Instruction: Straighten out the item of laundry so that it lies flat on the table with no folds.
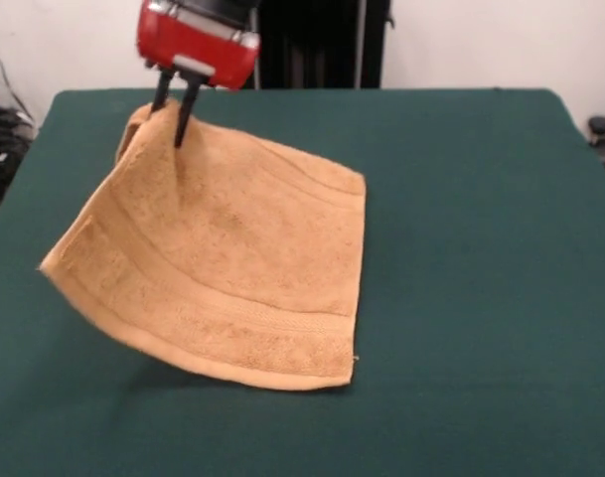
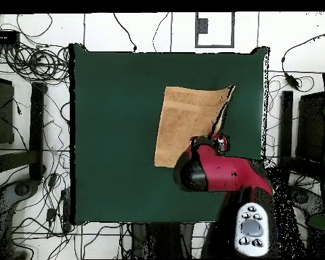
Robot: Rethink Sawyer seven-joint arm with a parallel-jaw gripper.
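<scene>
Now you have the orange-tan terry hand towel (image 1: 232,268) pinched partway along one edge by the red and black gripper (image 1: 173,117), its two dark fingers (image 1: 186,117) closed on the cloth.

You see that part of the edge raised at the upper left of the front view, the towel sloping down to the dark green felt-covered table (image 1: 481,248); its lower right edge rests on the felt and its left corner hangs clear over a shadow. In the overhead view the red arm (image 2: 223,172) hides the towel's (image 2: 185,125) lower right part and the grip itself. You cannot make out the towel's underside. Bare felt lies open on every side, widest toward the right of the front view.
</scene>
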